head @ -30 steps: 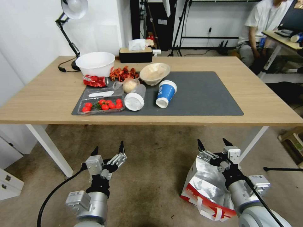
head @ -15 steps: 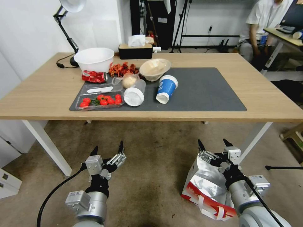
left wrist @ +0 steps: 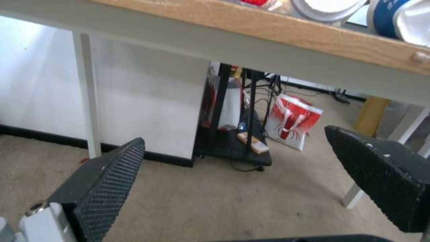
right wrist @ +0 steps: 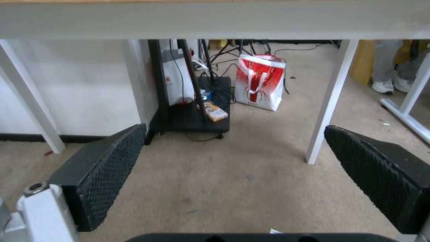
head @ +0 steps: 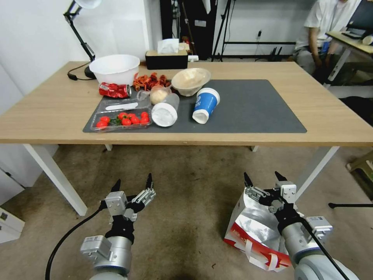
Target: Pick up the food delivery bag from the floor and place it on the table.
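Head view, bag: the boxy red-and-white food delivery bag (head: 254, 229) with crinkly silver foil lining stood on the stained grey-brown floor (head: 186, 186), near the table's right front leg; its white strap handles hung down its front side
Right gripper: the right gripper (head: 265, 180) hovered over the bag's open foil mouth, black fingers spread apart and holding nothing, probably lined up to come down on the rim or a strap
Left gripper: the left gripper (head: 133, 183) hung over bare floor well apart from the bag, fingers also apart, seemingly waiting
Table: the wide light-wood table (head: 58, 112) with a dark grey mat (head: 256, 109) left its right half free, a likely landing place
Hidden: the right arm covered the bag's near right corner, so the full set of handles was hard to make out
Wrist views: a second red-and-white bag (right wrist: 260, 81) stood far behind the table legs
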